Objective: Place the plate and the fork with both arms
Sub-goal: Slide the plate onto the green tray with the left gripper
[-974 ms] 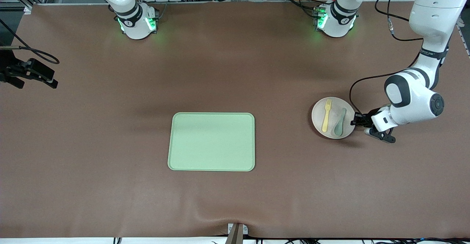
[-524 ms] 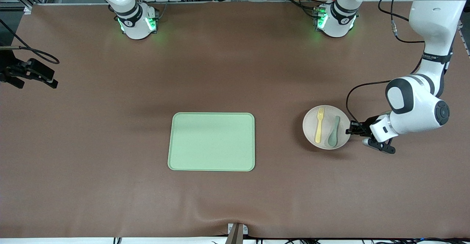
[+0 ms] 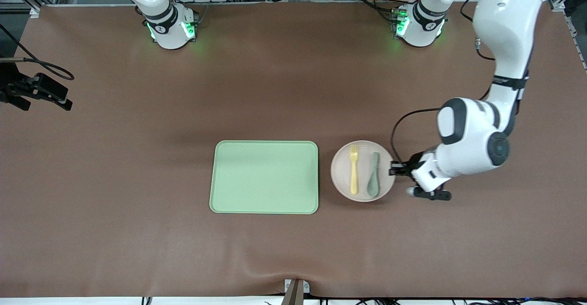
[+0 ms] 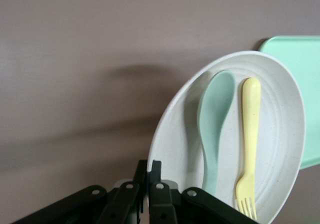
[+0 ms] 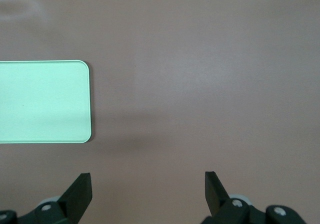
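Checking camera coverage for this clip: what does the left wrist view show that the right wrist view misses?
Only the left wrist view shows the round off-white plate, with the pale-yellow plastic fork and grey-green spoon on it, and the left gripper shut on the plate's rim. Only the right wrist view shows the open right gripper. Both show the light-green rectangular tray and brown table.
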